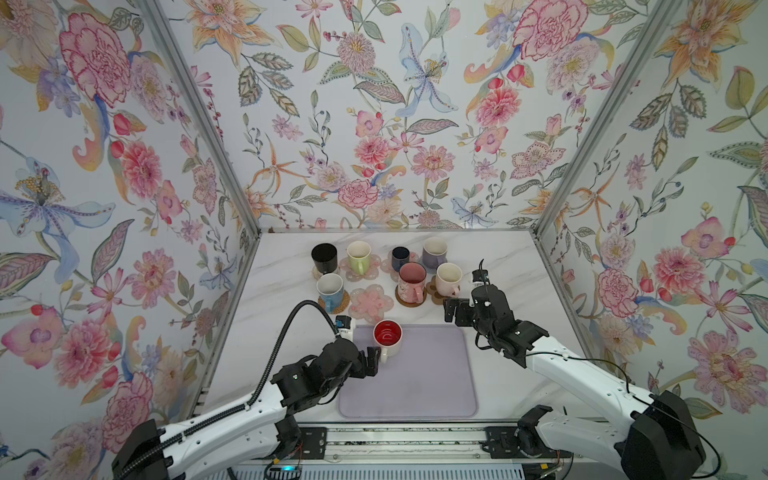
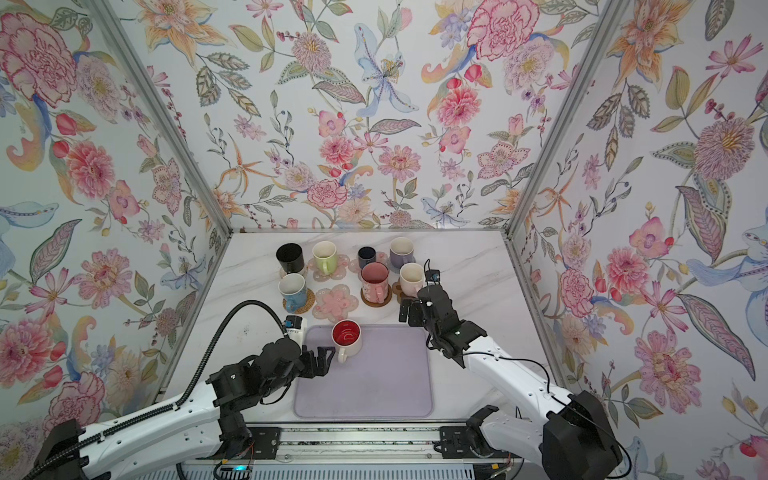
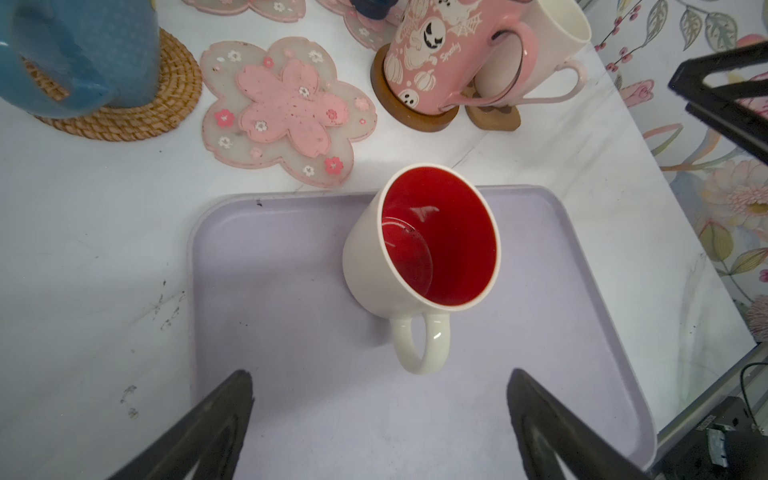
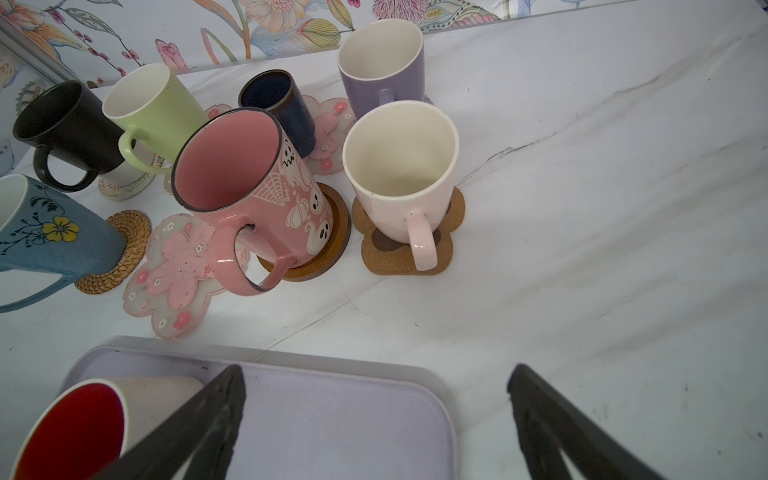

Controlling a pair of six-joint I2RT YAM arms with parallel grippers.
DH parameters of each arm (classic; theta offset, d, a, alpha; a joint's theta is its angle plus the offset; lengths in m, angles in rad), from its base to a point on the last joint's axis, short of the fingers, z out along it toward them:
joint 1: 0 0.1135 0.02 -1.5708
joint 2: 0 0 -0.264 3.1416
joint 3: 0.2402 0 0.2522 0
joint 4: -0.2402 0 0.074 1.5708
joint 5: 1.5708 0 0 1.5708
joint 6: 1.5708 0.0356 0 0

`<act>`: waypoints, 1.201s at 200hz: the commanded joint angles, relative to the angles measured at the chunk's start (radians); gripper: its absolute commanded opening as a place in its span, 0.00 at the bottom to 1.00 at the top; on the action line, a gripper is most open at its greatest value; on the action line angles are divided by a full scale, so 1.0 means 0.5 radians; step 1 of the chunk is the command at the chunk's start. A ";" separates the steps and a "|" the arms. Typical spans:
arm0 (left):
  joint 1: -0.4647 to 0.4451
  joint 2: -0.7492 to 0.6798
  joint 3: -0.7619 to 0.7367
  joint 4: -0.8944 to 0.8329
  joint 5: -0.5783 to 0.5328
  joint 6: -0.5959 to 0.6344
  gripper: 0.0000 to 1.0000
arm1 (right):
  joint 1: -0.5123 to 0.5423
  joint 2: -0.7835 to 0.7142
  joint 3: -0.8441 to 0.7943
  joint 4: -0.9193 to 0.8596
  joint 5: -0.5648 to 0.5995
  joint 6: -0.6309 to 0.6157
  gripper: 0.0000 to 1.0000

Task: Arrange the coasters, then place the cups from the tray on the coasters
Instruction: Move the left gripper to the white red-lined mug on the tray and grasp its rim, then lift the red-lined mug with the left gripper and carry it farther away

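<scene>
One cup, white with a red inside (image 1: 387, 337) (image 2: 347, 337) (image 3: 424, 241) (image 4: 75, 424), stands upright at the far left corner of the lavender tray (image 1: 415, 382) (image 2: 374, 386) (image 3: 282, 299) (image 4: 332, 424), handle toward my left gripper (image 1: 372, 358) (image 2: 323, 357) (image 3: 380, 374). That gripper is open just short of the handle, holding nothing. An empty pink flower coaster (image 1: 371, 303) (image 2: 336, 301) (image 3: 286, 108) (image 4: 178, 270) lies just beyond the tray. Several other cups (image 1: 412, 282) stand on coasters behind it. My right gripper (image 1: 451, 309) (image 2: 409, 311) (image 4: 374, 370) hovers open over the tray's far right corner.
The cream-pink cup (image 1: 449, 279) on its paw-print coaster (image 4: 374, 249) is close behind my right gripper. The light blue cup (image 1: 330, 291) stands on a woven round (image 3: 145, 112) left of the empty coaster. Floral walls enclose the marble table (image 1: 498, 270) on three sides.
</scene>
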 commanded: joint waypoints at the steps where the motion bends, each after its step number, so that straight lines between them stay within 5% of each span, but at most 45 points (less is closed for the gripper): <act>1: -0.066 0.130 0.097 0.068 -0.039 0.011 0.97 | -0.016 0.000 -0.020 0.041 -0.009 0.030 0.99; 98: -0.127 0.940 0.470 0.025 -0.004 0.079 0.89 | -0.042 0.006 -0.023 0.041 -0.041 0.031 0.99; 208: -0.126 1.206 0.621 -0.116 -0.011 0.079 0.48 | -0.060 0.000 -0.054 0.054 -0.067 0.032 0.99; 240: -0.126 1.200 0.632 -0.150 -0.044 0.069 0.27 | -0.060 -0.016 -0.075 0.056 -0.067 0.037 0.99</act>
